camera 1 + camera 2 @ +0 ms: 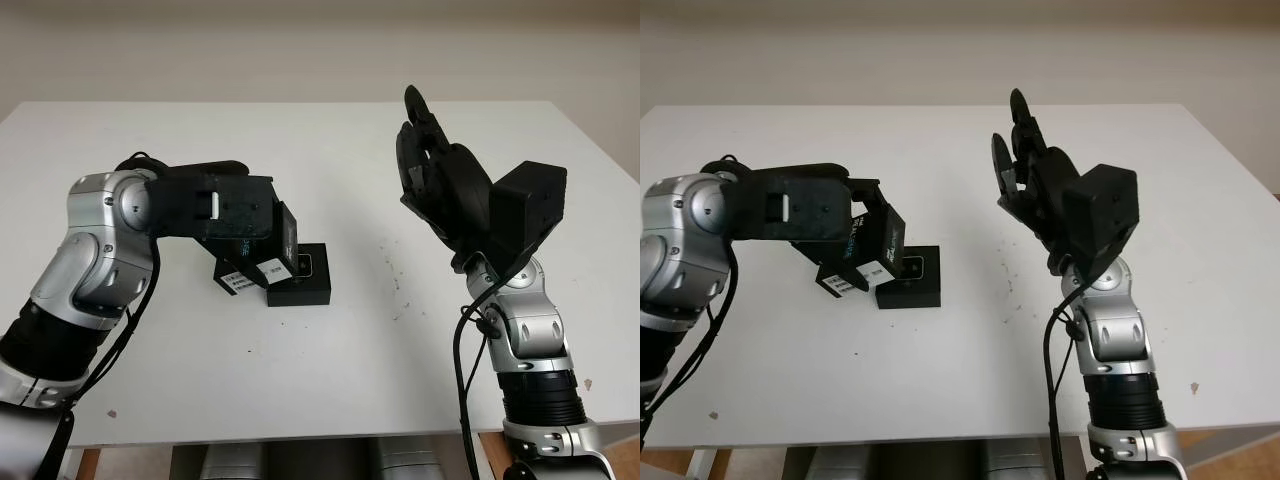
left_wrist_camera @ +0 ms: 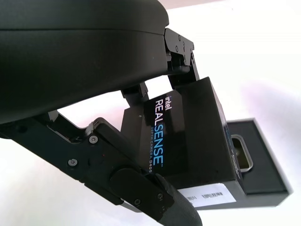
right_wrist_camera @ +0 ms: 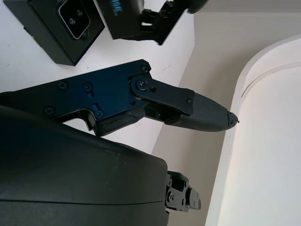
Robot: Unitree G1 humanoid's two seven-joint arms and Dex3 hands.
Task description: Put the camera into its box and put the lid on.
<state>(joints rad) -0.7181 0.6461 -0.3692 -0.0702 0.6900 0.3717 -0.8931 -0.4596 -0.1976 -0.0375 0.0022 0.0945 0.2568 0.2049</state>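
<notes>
While the right hand (image 1: 432,165) hovers open, the left hand (image 1: 235,215) grips the "intel REALSENSE" lid (image 2: 188,132), seemingly above the box (image 1: 305,280)

Box (image 1: 305,277) on the table (image 1: 330,360) left of centre, camera (image 3: 74,15) apparently inside it, lid (image 2: 188,136) held tilted in the left hand (image 1: 235,215) just left of the box, right hand (image 1: 440,180) raised well right of it.

A big white table (image 1: 330,380) has a black box (image 1: 302,277) sitting on it with a camera (image 3: 73,18) inside.
</notes>
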